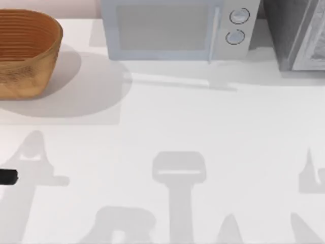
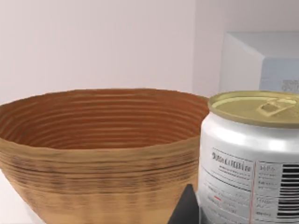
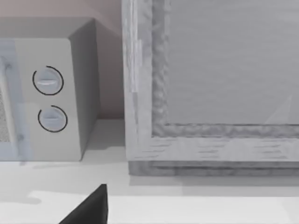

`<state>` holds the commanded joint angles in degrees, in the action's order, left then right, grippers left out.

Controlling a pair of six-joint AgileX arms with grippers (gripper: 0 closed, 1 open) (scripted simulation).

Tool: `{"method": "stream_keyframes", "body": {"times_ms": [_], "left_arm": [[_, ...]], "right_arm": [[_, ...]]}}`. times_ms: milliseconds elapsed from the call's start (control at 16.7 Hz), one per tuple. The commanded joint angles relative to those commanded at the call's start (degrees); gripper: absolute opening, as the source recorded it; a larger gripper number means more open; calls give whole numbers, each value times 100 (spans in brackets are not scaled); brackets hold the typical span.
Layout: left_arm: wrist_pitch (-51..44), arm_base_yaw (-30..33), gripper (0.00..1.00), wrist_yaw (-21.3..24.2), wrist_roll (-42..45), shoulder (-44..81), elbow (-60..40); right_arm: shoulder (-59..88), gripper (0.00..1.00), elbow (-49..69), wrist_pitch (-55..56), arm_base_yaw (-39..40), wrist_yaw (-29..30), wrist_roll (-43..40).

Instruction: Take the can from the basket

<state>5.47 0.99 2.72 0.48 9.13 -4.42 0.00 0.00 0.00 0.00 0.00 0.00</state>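
Can (image 2: 250,158) closest to left wrist camera, upright, long axis vertical, dull gold top up, barcode label facing lens. Was outside basket (image 2: 100,154), well in front of its tan outer wall. Dark fingertip (image 2: 186,207) of left pincer showed against can's side; could not tell whether pincer was clamped on it. From above, basket (image 1: 25,53) at surface's (image 1: 203,132) far left corner, left arm at left edge, microwave (image 1: 172,28) along back, broad open room across middle. Right pincer's state could not be told; microwave dials (image 3: 49,100) and grey cabinet (image 3: 210,84) ahead.
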Motion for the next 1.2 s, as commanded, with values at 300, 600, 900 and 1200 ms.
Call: {"method": "stream_keyframes", "body": {"times_ms": [300,600,900,1200], "left_arm": [[923,145,0,580,82,1583,-713],[1780,271,0,1167,150,3089,-1352],[2558,391,0,1713,195,4455,-1905],[3273,514,0,2260,219,5715,-2387]], "right_arm": [[0,100,0,0,0,0,0],[0,100,0,0,0,0,0],[0,100,0,0,0,0,0],[0,100,0,0,0,0,0]]}}
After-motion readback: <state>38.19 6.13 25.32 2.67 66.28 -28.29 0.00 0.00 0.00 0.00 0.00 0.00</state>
